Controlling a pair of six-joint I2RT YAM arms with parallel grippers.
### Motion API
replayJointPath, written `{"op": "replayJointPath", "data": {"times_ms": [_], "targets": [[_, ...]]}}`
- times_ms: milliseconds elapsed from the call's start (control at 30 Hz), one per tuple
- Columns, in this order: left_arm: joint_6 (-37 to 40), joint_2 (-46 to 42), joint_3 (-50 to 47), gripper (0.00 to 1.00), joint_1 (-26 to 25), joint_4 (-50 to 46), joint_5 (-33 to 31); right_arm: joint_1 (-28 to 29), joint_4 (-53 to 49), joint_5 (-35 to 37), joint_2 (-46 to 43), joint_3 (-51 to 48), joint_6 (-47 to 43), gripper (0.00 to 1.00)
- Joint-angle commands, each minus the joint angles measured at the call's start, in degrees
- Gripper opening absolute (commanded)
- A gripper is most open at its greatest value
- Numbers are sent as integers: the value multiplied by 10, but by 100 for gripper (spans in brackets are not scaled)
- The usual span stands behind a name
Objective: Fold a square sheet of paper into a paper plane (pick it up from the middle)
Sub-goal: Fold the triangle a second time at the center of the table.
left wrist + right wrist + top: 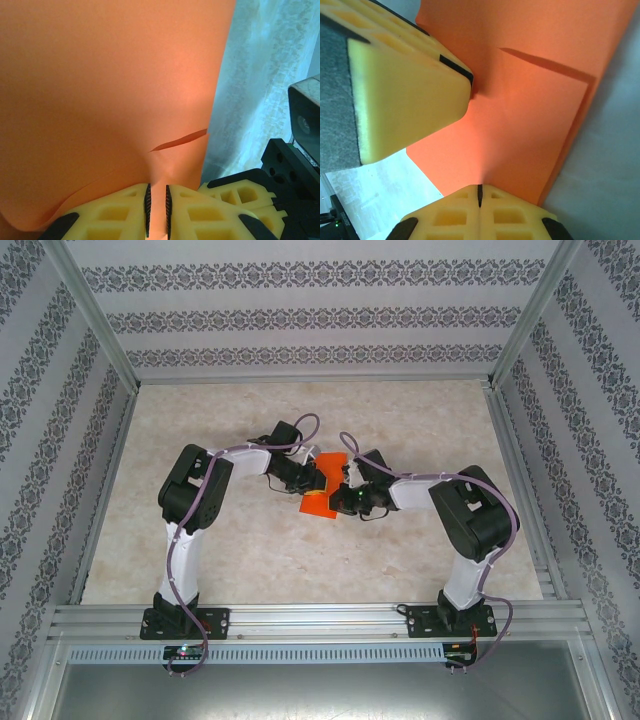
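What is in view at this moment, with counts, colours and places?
paper: one, orange-red, mid-table, pinched by the right gripper
table: one, beige marbled top, under the arms
walls: three, white with dark patterned bands, around the table
frame: one, silver metal rails, along the table's edges
left arm: one, white and black, base on the near rail, bent inward
right arm: one, white and black, base on the near rail, bent inward
left gripper: one, yellow fingers, part open at the paper
right gripper: one, yellow fingers, shut on the paper
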Motion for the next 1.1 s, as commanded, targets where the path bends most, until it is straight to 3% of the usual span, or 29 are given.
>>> {"op": "replayJointPath", "data": {"times_ms": [0,733,1067], "targets": [[14,31,11,21,28,-42,-55,5,-81,12,4,-39,-17,0],[48,59,77,22,53,-104,-92,11,-74,2,-20,-72,-23,0],[34,-18,78,25,53,-97,-77,14,-61,-3,-13,-53,-16,0]]}}
